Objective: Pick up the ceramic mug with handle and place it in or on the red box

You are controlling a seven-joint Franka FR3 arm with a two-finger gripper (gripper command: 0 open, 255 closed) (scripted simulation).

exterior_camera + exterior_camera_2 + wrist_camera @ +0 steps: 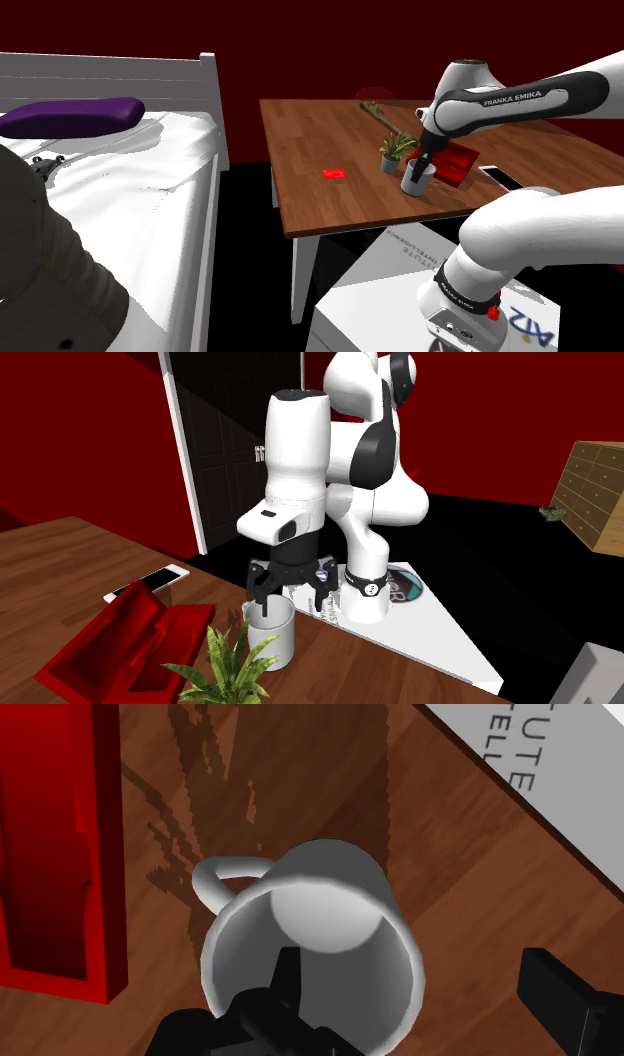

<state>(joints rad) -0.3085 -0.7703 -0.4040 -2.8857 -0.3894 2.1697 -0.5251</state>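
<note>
White mug (320, 934) stands upright on the wooden table (320, 130), directly under the gripper (420, 1004). In the wrist view the fingers are spread apart and straddle its wall, one finger (285, 994) inside the rim and the other outside, not clamped. That view also shows the handle (215, 879) turned toward the red box (50, 854) lying beside the gripper. The second exterior view adds a potted plant (225, 667) just in front of the mug and a phone (150, 582) beyond the box.

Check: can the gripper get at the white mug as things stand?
Probably yes: the open gripper is at the white mug, one finger inside its rim, one outside; the red box and potted plant stand aside.
</note>
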